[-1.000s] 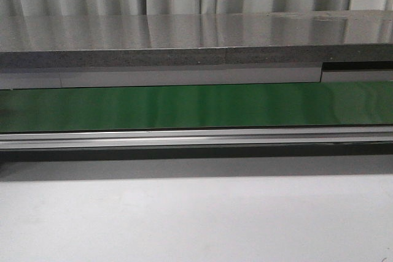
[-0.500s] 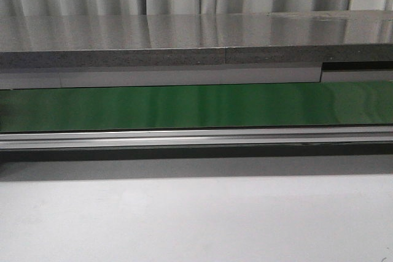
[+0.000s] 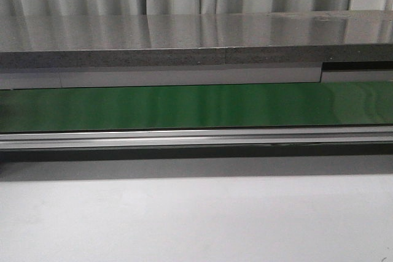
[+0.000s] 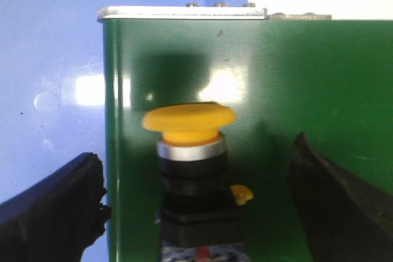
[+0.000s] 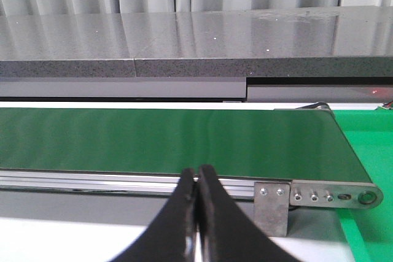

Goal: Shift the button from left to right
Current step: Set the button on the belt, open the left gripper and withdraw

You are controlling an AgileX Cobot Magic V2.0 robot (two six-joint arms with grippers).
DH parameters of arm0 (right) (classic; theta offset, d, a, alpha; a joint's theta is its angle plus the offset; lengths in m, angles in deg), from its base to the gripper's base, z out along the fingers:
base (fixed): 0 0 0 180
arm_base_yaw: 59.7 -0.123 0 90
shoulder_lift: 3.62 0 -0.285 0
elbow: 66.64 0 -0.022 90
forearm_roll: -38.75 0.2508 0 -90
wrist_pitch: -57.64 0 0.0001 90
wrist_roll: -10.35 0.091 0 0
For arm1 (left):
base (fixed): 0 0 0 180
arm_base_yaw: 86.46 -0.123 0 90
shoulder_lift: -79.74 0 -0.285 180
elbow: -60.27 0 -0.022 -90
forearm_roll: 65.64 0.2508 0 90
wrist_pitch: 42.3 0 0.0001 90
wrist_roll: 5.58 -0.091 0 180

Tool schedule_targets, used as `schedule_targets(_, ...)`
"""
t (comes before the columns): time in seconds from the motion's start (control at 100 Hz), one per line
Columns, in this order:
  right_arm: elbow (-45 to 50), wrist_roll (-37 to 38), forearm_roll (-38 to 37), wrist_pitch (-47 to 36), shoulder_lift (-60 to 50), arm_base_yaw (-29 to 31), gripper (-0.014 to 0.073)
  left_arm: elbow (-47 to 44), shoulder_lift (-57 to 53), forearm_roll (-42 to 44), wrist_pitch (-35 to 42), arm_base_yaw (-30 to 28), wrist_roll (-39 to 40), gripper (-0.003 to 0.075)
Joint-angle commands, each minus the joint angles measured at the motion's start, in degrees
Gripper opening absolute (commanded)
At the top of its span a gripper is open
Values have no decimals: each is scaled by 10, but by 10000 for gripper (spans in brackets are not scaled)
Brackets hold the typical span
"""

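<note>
The button (image 4: 189,118) stands on the green conveyor belt (image 4: 307,78) near the belt's end. It has a yellow-orange round cap, a silver ring and a black boxy body with blue and red marks at the base. My left gripper (image 4: 196,179) is open, with one black finger (image 4: 55,207) on each side of the button and a clear gap to both. My right gripper (image 5: 198,179) is shut and empty, in front of the belt's aluminium rail (image 5: 92,179). In the front view neither gripper nor the button shows, only the belt (image 3: 196,107).
A grey stone counter (image 3: 196,41) runs behind the belt, with curtains beyond. The belt's end bracket (image 5: 319,196) and a green surface (image 5: 368,145) lie at its right end. A blue surface (image 4: 49,78) borders the belt's left end. The white table (image 3: 196,219) lies in front.
</note>
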Motion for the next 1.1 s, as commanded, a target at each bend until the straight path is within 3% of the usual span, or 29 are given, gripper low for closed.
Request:
schedule_targets(0.0, -9, -2, -6, -52, -12, 1, -68, 16, -39, -11, 15, 3, 1, 589)
schedule_targets(0.61, -9, -2, -6, -52, -12, 1, -68, -7, -232, -11, 57, 44, 0, 589)
schedule_targets(1.09, -9, -2, -6, -52, -12, 1, -68, -259, -506, -13, 296, 50, 0, 589)
